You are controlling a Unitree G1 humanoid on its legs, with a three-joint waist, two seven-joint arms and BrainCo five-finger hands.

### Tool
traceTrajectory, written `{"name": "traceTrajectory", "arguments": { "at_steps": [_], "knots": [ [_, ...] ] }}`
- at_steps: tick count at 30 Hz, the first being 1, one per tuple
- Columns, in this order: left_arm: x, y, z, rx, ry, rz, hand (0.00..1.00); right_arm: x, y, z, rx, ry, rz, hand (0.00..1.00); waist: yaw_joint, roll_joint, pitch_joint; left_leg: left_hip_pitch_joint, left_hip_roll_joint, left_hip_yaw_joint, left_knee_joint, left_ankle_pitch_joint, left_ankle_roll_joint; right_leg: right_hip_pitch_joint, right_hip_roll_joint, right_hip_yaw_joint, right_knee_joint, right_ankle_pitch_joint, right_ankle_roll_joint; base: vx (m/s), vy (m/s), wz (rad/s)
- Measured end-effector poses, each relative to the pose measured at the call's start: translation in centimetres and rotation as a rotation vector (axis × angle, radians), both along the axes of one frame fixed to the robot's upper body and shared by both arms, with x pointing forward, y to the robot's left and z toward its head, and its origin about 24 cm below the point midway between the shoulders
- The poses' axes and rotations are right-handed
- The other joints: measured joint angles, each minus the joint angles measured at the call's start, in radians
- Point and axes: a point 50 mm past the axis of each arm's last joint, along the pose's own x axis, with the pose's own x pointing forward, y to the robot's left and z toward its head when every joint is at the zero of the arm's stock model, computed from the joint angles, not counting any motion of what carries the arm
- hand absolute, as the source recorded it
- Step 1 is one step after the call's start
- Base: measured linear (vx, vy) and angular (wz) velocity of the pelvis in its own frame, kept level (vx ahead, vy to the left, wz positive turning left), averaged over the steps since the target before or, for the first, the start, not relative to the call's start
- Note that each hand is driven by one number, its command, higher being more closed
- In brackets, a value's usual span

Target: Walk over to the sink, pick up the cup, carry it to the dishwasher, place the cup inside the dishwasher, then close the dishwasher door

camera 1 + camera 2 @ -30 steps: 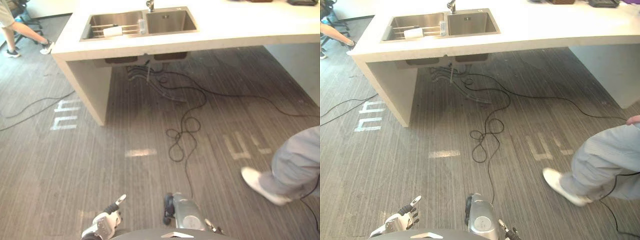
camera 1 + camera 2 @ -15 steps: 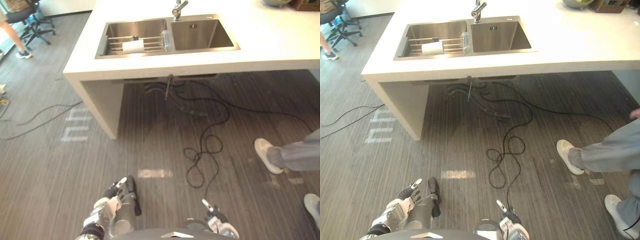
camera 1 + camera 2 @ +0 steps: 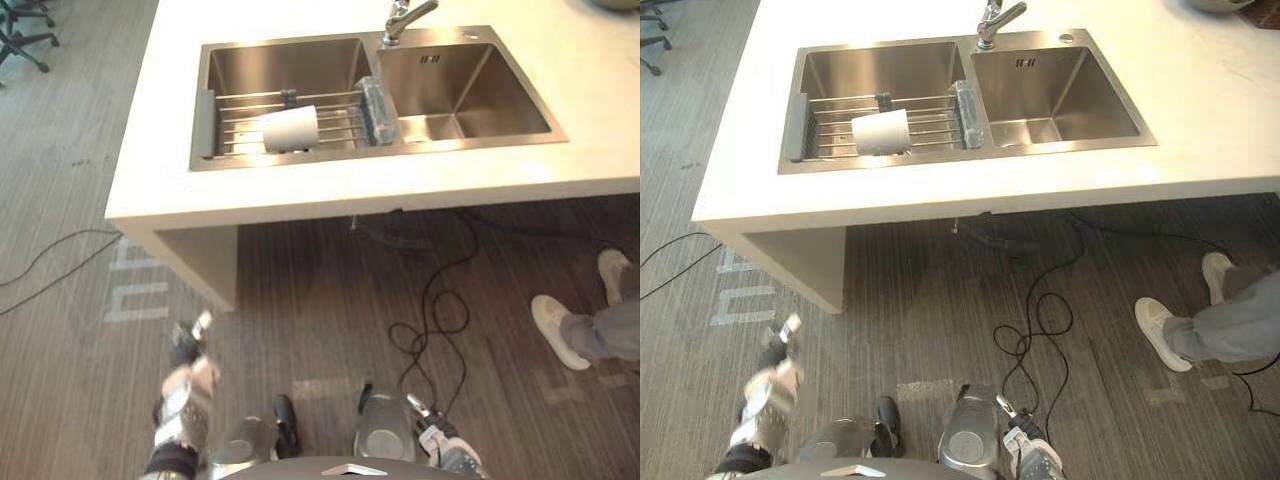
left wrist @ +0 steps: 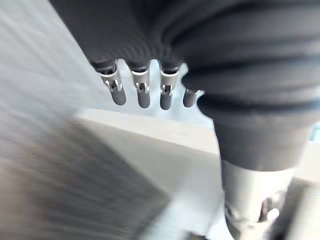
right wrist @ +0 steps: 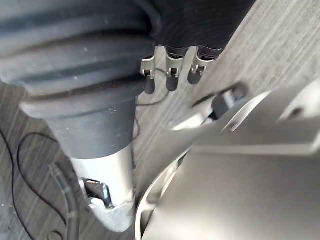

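Bright, even light on my feed, coming from above. White counter [image 3: 1210,90] washed out by glare; soft sheen on sink [image 3: 880,65] walls. Broad soft shadow on floor [image 3: 930,260] under counter. Left hand [image 3: 770,385] blurred (floor in its wrist view smeared too).

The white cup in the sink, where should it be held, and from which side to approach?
Grip the cup across its side wall, coming from above. It lies on its side on the wire rack in the left basin of the sink, so the rim does not face up, and the basin walls would likely block a sideways reach.
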Motion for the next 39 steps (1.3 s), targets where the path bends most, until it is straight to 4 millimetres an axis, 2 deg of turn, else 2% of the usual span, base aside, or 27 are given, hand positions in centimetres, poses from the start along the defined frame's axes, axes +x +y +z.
{"name": "traceTrajectory", "arguments": {
  "at_steps": [1,2,3,4,5,6,7,8,10,12,16,18,19,20,21,23,24,25,26,27,28,29,31,33,35,39],
  "knots": [
    [1.0,0.9,3.1,0.077,-0.134,0.107,0.0,-0.8,-0.2,-0.1,0.004,0.01,-0.032,0.0,-0.001,0.014,-0.004,0.015,0.028,-0.03,0.012,-0.021,-0.019,-0.007,0.021,0.0,-0.172,0.04,0.006,0.32,-0.18,0.63],
    [1.2,1.4,4.6,0.108,-0.202,0.152,0.0,-1.2,-0.2,-0.2,0.007,0.016,-0.05,0.0,-0.001,0.018,-0.003,0.026,0.042,-0.042,0.024,-0.038,-0.032,-0.005,0.029,0.008,-0.235,0.071,0.009,0.32,-0.232,0.56],
    [0.9,2.4,7.3,0.187,-0.322,0.245,0.0,-2.5,0.1,-0.6,0.016,0.044,-0.061,0.0,0.002,0.016,-0.004,0.048,0.068,-0.065,0.067,-0.083,-0.067,-0.004,0.036,0.017,-0.303,0.136,0.009,0.4,-0.373,0.51],
    [0.0,3.5,9.8,0.254,-0.434,0.332,0.0,-4.4,0.8,-1.1,0.035,0.089,-0.073,0.0,0.006,0.002,-0.016,0.065,0.085,-0.09,0.118,-0.143,-0.105,0.009,0.037,0.043,-0.308,0.224,-0.003,0.42,-0.419,0.52],
    [-0.8,4.1,10.9,0.289,-0.485,0.377,0.0,-5.7,1.3,-1.4,0.051,0.119,-0.08,0.0,0.005,-0.017,-0.033,0.075,0.086,-0.103,0.146,-0.175,-0.125,0.02,0.035,0.06,-0.301,0.296,-0.001,0.47,-0.519,0.46],
    [-2.2,4.6,12.3,0.331,-0.555,0.465,0.0,-7.7,1.9,-1.7,0.061,0.171,-0.083,0.0,0.014,-0.012,-0.072,0.081,0.108,-0.126,0.195,-0.231,-0.161,0.032,0.04,0.051,-0.256,0.239,0.022,0.4,-0.424,0.29],
    [-3.1,4.3,13.2,0.321,-0.603,0.526,0.0,-8.7,1.3,-1.6,0.038,0.188,-0.082,0.0,0.025,0.035,-0.094,0.068,0.167,-0.127,0.216,-0.253,-0.176,0.03,0.087,0.037,-0.232,0.196,0.014,0.38,-0.385,0.22],
    [-3.4,4.1,14.0,0.321,-0.642,0.542,0.0,-8.9,0.9,-1.5,0.027,0.184,-0.087,0.0,0.027,0.054,-0.107,0.067,0.18,-0.128,0.211,-0.252,-0.177,0.026,0.094,0.028,-0.218,0.175,0.009,0.31,-0.296,0.16],
    [-3.8,2.9,17.5,0.334,-0.836,0.524,0.0,-8.6,-0.1,-1.1,-0.012,0.173,-0.049,0.0,0.029,0.064,-0.116,0.096,0.198,-0.143,0.167,-0.216,-0.173,0.028,0.113,0.011,-0.177,0.108,-0.003,0.26,-0.271,0.11],
    [-3.5,1.6,19.0,0.366,-0.905,0.494,0.0,-8.1,-0.4,-0.9,-0.024,0.143,-0.026,0.0,0.028,0.057,-0.125,0.1,0.202,-0.144,0.169,-0.175,-0.164,0.04,0.118,0.007,-0.178,0.088,-0.01,0.18,-0.197,0.0],
    [-2.4,-1.0,19.7,0.384,-0.936,0.385,0.0,-8.4,-0.7,-0.9,-0.021,0.129,-0.04,0.0,0.019,0.049,-0.132,0.088,0.204,-0.141,0.183,-0.122,-0.16,0.043,0.121,0.004,-0.178,0.047,-0.014,0.17,-0.131,0.03],
    [-1.6,-2.5,19.7,0.369,-0.932,0.272,0.0,-9.1,-0.3,-1.1,0.004,0.141,-0.069,0.0,-0.002,0.044,-0.129,0.033,0.214,-0.124,0.283,-0.083,-0.161,0.069,0.114,-0.014,-0.196,0.035,-0.013,0.12,-0.045,0.32],
    [-1.1,-3.3,19.5,0.357,-0.921,0.207,0.0,-9.6,0.1,-1.3,0.025,0.152,-0.088,0.0,-0.011,0.03,-0.12,-0.008,0.227,-0.113,0.359,-0.054,-0.16,0.102,0.107,-0.029,-0.227,0.038,-0.017,0.11,0.005,0.52],
    [-0.2,-4.3,19.2,0.347,-0.903,0.107,0.0,-10.1,0.5,-1.4,0.053,0.156,-0.116,0.0,-0.013,0.02,-0.113,-0.041,0.23,-0.087,0.397,-0.131,-0.162,0.155,0.102,-0.035,-0.277,0.051,-0.027,0.14,0.039,0.56],
    [0.2,-4.9,19.0,0.339,-0.896,0.04,0.0,-10.2,0.6,-1.4,0.062,0.15,-0.138,0.0,-0.016,0.007,-0.106,-0.064,0.213,-0.06,0.373,-0.168,-0.154,0.195,0.094,-0.037,-0.315,0.061,-0.02,0.14,0.057,0.46],
    [0.4,-6.1,19.1,0.346,-0.918,-0.077,0.0,-10.1,0.4,-1.4,0.072,0.151,-0.139,0.0,-0.012,-0.01,-0.095,-0.114,0.149,-0.049,0.253,-0.156,-0.127,0.259,0.07,-0.037,-0.38,0.079,0.0,0.17,0.081,0.13],
    [0.4,-6.6,19.1,0.361,-0.929,-0.132,0.0,-10.1,-0.1,-1.3,0.063,0.149,-0.133,0.0,0.0,-0.008,-0.095,-0.149,0.122,-0.048,0.164,-0.101,-0.116,0.285,0.059,-0.024,-0.398,0.08,0.015,0.2,0.162,-0.31],
    [0.2,-6.6,19.1,0.363,-0.941,-0.161,0.0,-10.0,-0.8,-1.1,0.051,0.147,-0.126,0.0,0.007,0.015,-0.099,-0.165,0.118,-0.041,0.064,0.058,-0.111,0.291,0.068,0.005,-0.388,0.071,0.056,0.17,0.165,-0.49],
    [0.1,-6.5,19.1,0.354,-0.949,-0.169,0.0,-9.9,-1.4,-0.9,0.038,0.147,-0.123,0.0,0.01,0.042,-0.099,-0.177,0.131,-0.044,0.037,0.189,-0.119,0.292,0.083,0.02,-0.375,0.058,0.076,0.21,0.214,-0.65],
    [0.1,-6.0,18.8,0.349,-0.942,-0.193,0.0,-9.4,-1.8,-0.8,0.028,0.145,-0.115,0.0,0.007,0.048,-0.092,-0.173,0.123,-0.019,0.09,0.148,-0.111,0.298,0.074,0.073,-0.36,0.038,0.105,0.17,0.176,-0.58],
    [0.1,-5.4,18.8,0.325,-0.946,-0.202,0.0,-9.2,-1.1,-1.0,0.051,0.146,-0.102,0.0,0.003,0.028,-0.095,-0.176,0.097,-0.004,0.104,0.146,-0.111,0.288,0.058,0.136,-0.374,0.045,0.109,0.16,0.165,-0.54],
    [0.1,-5.2,18.8,0.316,-0.953,-0.2,0.0,-9.1,-0.7,-1.1,0.064,0.147,-0.102,0.0,0.008,0.026,-0.096,-0.178,0.09,-0.001,0.104,0.138,-0.112,0.279,0.055,0.154,-0.383,0.048,0.113,0.14,0.155,-0.47],
    [-0.1,-4.4,19.4,0.327,-0.978,-0.203,0.0,-8.8,0.8,-1.5,0.107,0.145,-0.112,0.0,0.013,0.025,-0.096,-0.182,0.075,0.003,0.096,0.068,-0.097,0.247,0.053,0.201,-0.398,0.055,0.134,0.12,0.173,-0.45],
    [-0.1,-4.3,19.5,0.331,-0.978,-0.228,0.0,-9.1,1.3,-1.6,0.124,0.138,-0.144,0.0,0.008,0.014,-0.102,-0.168,0.061,0.03,0.065,0.048,-0.096,0.248,0.04,0.223,-0.425,0.072,0.149,0.11,0.134,-0.3],
    [0.1,-4.5,19.4,0.323,-0.961,-0.257,0.0,-9.2,1.1,-1.6,0.128,0.12,-0.187,0.0,-0.004,0.009,-0.107,-0.132,0.043,0.05,0.004,0.074,-0.083,0.27,0.03,0.223,-0.475,0.097,0.15,0.14,0.076,-0.19],
    [0.6,-6.3,19.2,0.304,-0.943,-0.366,0.0,-10.5,-0.2,-1.4,0.109,0.105,-0.34,0.0,-0.034,0.02,-0.119,-0.072,0.024,0.045,-0.111,0.122,-0.091,0.33,0.038,0.189,-0.573,0.137,0.156,0.16,-0.008,0.03]
  ]
}}
